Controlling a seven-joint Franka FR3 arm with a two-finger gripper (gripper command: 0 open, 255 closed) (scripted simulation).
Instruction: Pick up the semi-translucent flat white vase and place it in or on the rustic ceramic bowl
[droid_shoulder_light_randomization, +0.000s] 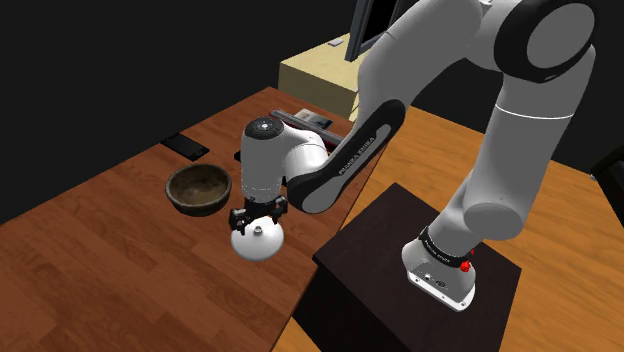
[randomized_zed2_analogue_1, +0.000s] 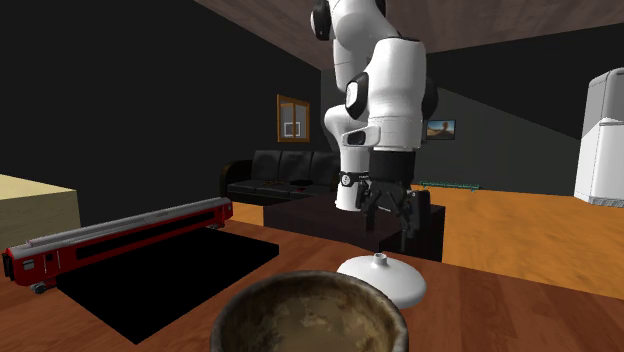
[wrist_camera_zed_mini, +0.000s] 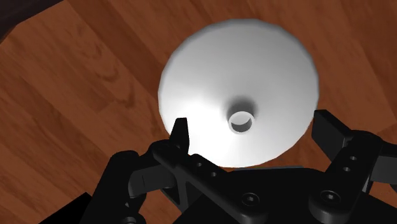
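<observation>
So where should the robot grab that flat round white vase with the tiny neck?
Probably by the short narrow neck on top of the flat round white vase, coming straight down from above. The body is a wide, low dome lying on the brown wooden table, with sloping sides that a grip would likely slide off. The black gripper hovers above it, open.

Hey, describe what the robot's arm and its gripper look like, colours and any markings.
The arm is rounded, glossy white links with dark joint bands. A black forearm panel carries white lettering; a small red button sits near the base. The gripper is all black, its two jaws angular with small round screw holes.
</observation>
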